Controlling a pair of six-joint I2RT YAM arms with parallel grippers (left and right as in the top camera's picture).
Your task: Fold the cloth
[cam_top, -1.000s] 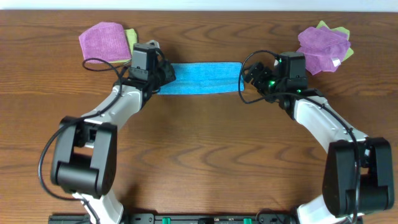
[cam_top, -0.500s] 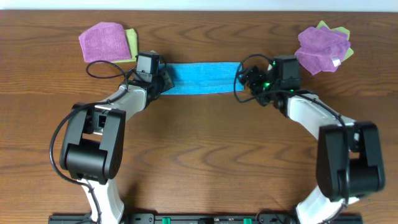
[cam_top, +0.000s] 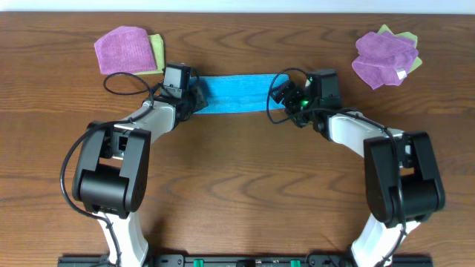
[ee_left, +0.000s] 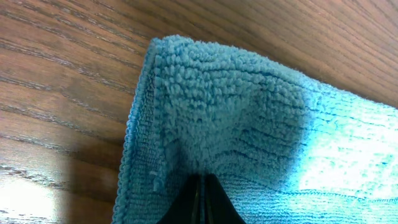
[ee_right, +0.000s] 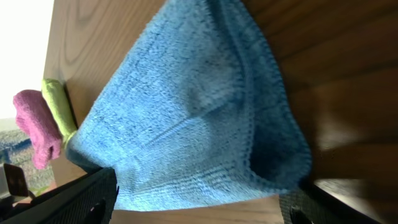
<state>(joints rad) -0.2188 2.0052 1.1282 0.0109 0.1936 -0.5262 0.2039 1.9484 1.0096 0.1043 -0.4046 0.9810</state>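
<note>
The sky-blue cloth (cam_top: 234,93) lies as a narrow folded strip at the back middle of the wooden table. My left gripper (cam_top: 194,100) is at its left end. In the left wrist view the fingers (ee_left: 200,199) are shut on the cloth's edge (ee_left: 249,124). My right gripper (cam_top: 278,96) is at the strip's right end. In the right wrist view its fingers (ee_right: 199,202) stand wide apart, with the cloth's end (ee_right: 186,124) bunched and raised in a loop between them. No white tag shows on the sky-blue cloth.
A purple cloth (cam_top: 122,48) on a light green one (cam_top: 156,50) lies at the back left. Another purple cloth (cam_top: 382,55) on green lies at the back right. The left pile shows in the right wrist view (ee_right: 37,124).
My right gripper has moved left along the strip, and the visible blue strip is shorter at its right end. My left gripper settled lower at the left end.
</note>
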